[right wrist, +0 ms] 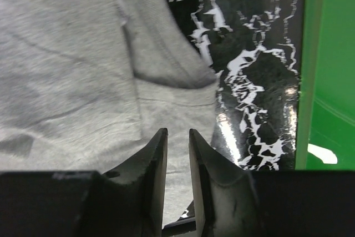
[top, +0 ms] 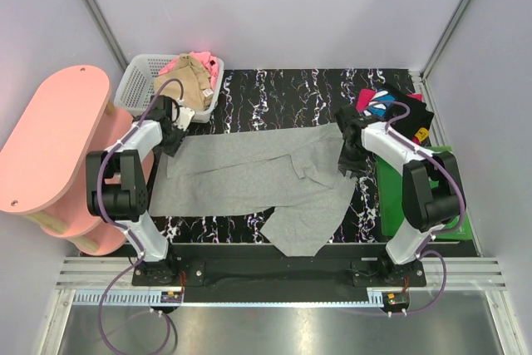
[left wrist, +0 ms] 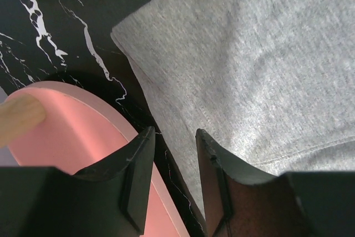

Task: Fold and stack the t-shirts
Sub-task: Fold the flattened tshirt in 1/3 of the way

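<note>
Two arms are out over the table with one big shirt between them. Far left, the pink oval shelf stands just off the table's corner. Next comes the white lattice basket at the far left of the black marble tabletop, the tan t-shirt heaped in it and the bright pink t-shirt bunched behind that. Just in front of the basket, the left gripper hangs over the far left corner of the light-grey t-shirt. The wrist view shows its fingers parted, the shirt's hemmed edge and bare marble in the gap, nothing pinched. The grey shirt lies spread flat across the middle of the table, one part running down toward the near edge. At its right side, the right gripper sits over the cloth near the shirt's edge, fingers drawn close with only a thin slit between them. Grey cloth shows through it, and nothing looks clamped. Far right, the black printed t-shirt lies crumpled at the far end of the green board.
</note>
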Controlling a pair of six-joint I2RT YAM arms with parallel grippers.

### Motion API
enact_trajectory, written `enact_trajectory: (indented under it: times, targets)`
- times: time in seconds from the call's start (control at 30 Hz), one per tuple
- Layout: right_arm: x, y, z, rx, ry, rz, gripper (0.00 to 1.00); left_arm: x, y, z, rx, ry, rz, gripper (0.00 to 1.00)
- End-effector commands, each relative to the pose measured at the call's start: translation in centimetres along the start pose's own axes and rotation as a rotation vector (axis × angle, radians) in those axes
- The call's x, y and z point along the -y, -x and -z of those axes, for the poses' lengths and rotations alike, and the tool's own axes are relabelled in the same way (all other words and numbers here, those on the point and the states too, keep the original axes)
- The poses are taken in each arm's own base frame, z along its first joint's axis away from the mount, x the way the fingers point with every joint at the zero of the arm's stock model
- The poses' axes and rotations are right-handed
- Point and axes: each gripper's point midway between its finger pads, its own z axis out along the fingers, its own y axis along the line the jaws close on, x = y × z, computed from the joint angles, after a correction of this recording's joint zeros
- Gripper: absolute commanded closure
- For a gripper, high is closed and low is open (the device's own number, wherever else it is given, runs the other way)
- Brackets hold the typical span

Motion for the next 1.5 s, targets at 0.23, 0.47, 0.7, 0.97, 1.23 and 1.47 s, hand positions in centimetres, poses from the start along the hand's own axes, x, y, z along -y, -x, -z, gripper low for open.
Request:
enact_trajectory:
  times: [0.23, 0.47, 0.7, 0.97, 1.23, 1.47]
  targets:
    - [2.7, -1.0, -3.8, -0.024, -0.100, -0.035, 0.71, -0.1, 2.6, 0.7, 0.074, -0.020, 0.035, 0.59]
    - [2.7, -1.2, -5.1, -0.047, -0.126, -0.024, 0.73, 0.8, 3.8, 1.1, 0.099, -0.036, 0.031, 0.59]
    - [3.0, -1.8, -5.9, -0.070, -0.142, -0.027, 0.74, 2.1, 2.8, -1.4, 0.028, -0.051, -0.004, 0.59]
    - [2.9, -1.4, -5.1, -0.068, -0.099, -0.058, 0.75, 1.9, 0.6, -3.9, -0.051, -0.015, -0.059, 0.59]
    - [3.2, -1.7, -5.5, -0.086, -0.101, -0.054, 0.76, 0.8, -0.9, -4.5, -0.074, 0.039, -0.095, 0.60]
    - [3.4, -2.1, -6.1, -0.107, -0.094, -0.053, 0.76, -1.4, -1.1, -3.1, -0.072, 0.102, -0.115, 0.60]
